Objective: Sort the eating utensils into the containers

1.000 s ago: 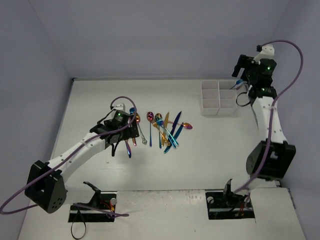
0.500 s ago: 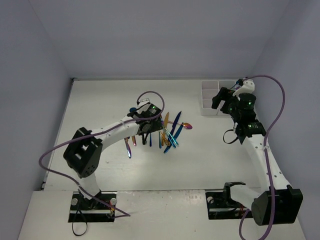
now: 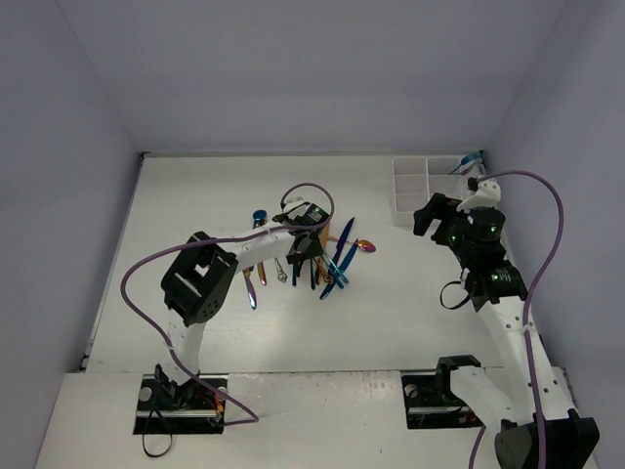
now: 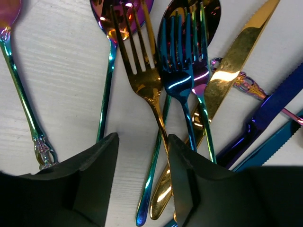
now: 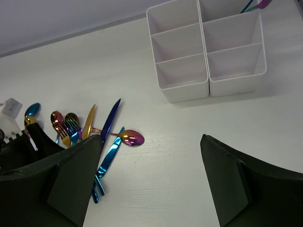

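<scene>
The eating utensils lie in a loose pile (image 3: 330, 256) mid-table. My left gripper (image 3: 310, 256) is down on that pile. In the left wrist view the left gripper (image 4: 143, 142) is open but narrow, straddling two handles: a teal spoon handle (image 4: 154, 175) and the gold fork (image 4: 142, 80), whose handle lies against the right finger (image 4: 184, 179). A blue fork (image 4: 175, 71) and gold knife (image 4: 232, 66) lie beside them. The containers, a white divided tray (image 3: 427, 191), hold a blue utensil (image 3: 472, 159) and a purple one in a far compartment. My right gripper (image 3: 428, 217) hangs open and empty near the tray.
Left of the pile lie separate spoons: a blue one (image 3: 259, 217) and a purple one (image 3: 249, 288). The right wrist view shows the tray (image 5: 208, 52), a purple spoon (image 5: 131, 138) and a blue knife (image 5: 110, 122) beyond the right gripper (image 5: 150, 142). Walls enclose the table.
My left gripper swung right onto the pile and its jaws narrowed around handles. The right arm drew back from the tray, leaving a blue utensil standing in it.
</scene>
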